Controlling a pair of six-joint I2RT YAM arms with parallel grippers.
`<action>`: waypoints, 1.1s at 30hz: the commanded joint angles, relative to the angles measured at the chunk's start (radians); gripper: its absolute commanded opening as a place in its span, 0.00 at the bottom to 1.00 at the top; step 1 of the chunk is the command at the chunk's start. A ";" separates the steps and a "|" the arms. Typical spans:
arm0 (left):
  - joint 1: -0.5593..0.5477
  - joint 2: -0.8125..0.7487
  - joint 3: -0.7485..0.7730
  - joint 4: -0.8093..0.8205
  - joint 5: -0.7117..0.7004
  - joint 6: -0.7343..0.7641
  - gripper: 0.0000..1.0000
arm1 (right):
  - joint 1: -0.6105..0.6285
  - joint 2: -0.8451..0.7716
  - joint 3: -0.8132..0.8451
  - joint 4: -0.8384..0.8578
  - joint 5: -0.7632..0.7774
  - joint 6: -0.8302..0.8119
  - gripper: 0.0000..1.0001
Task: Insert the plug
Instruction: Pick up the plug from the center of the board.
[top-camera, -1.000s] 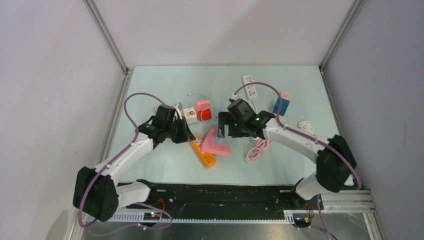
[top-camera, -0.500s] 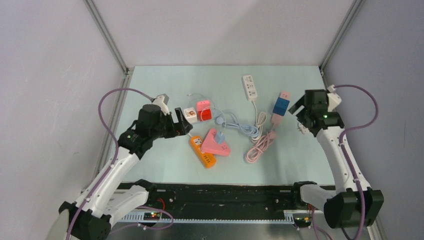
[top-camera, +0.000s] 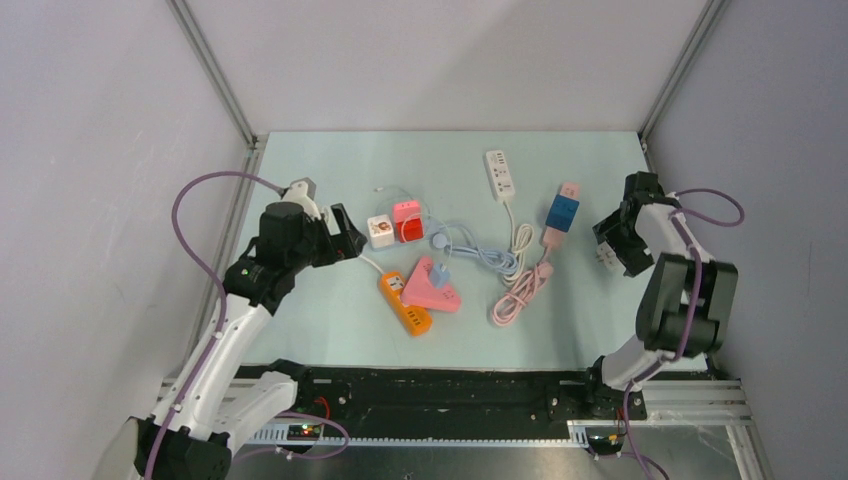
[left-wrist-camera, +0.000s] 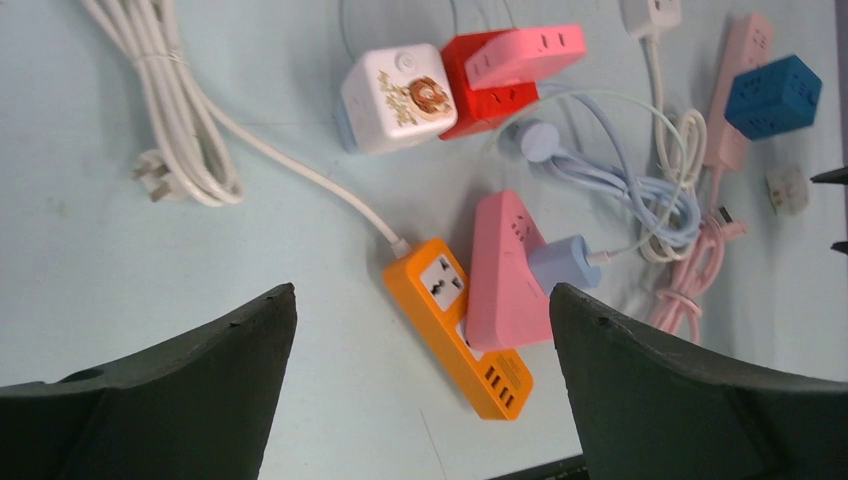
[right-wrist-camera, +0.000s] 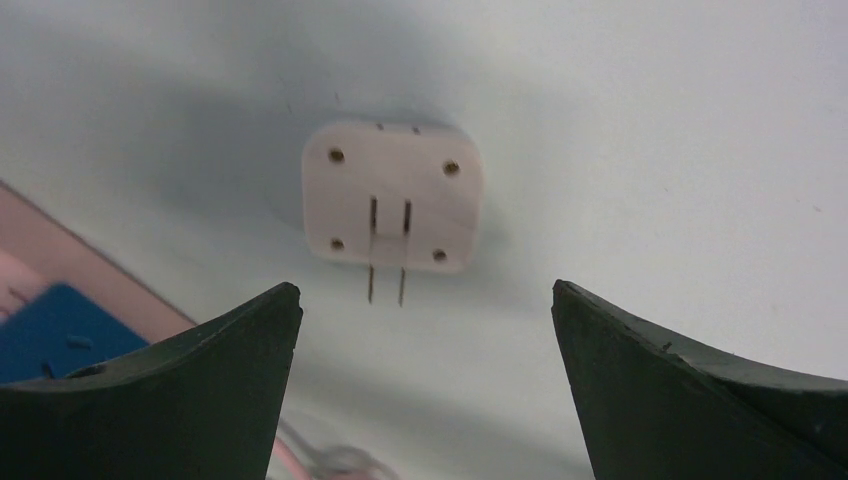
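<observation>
Pale blue plug (left-wrist-camera: 563, 263) is sitting on the sloped face of a pink triangular socket block (left-wrist-camera: 505, 285), which is lying against an orange power strip (left-wrist-camera: 460, 320) near the bench's middle; how deeply it is seated cannot be told. The left end effector (left-wrist-camera: 420, 300) is hanging above them, fingers spread wide, grasping nothing. The right end effector (right-wrist-camera: 425, 290), equally released, is hovering over a white two-pronged adapter (right-wrist-camera: 392, 198) without touching it. Pale green bench (top-camera: 330, 320) is carrying everything; grey walls (top-camera: 450, 60) are enclosing it.
</observation>
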 joint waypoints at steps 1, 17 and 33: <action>0.027 0.012 0.065 0.015 -0.053 0.053 1.00 | -0.023 0.100 0.113 0.016 -0.033 0.045 0.99; 0.047 0.100 0.089 0.014 -0.058 0.049 1.00 | -0.025 0.322 0.310 -0.113 0.071 0.117 0.99; 0.058 0.074 0.058 0.007 -0.034 0.020 0.98 | -0.009 0.300 0.199 -0.021 -0.011 0.020 0.72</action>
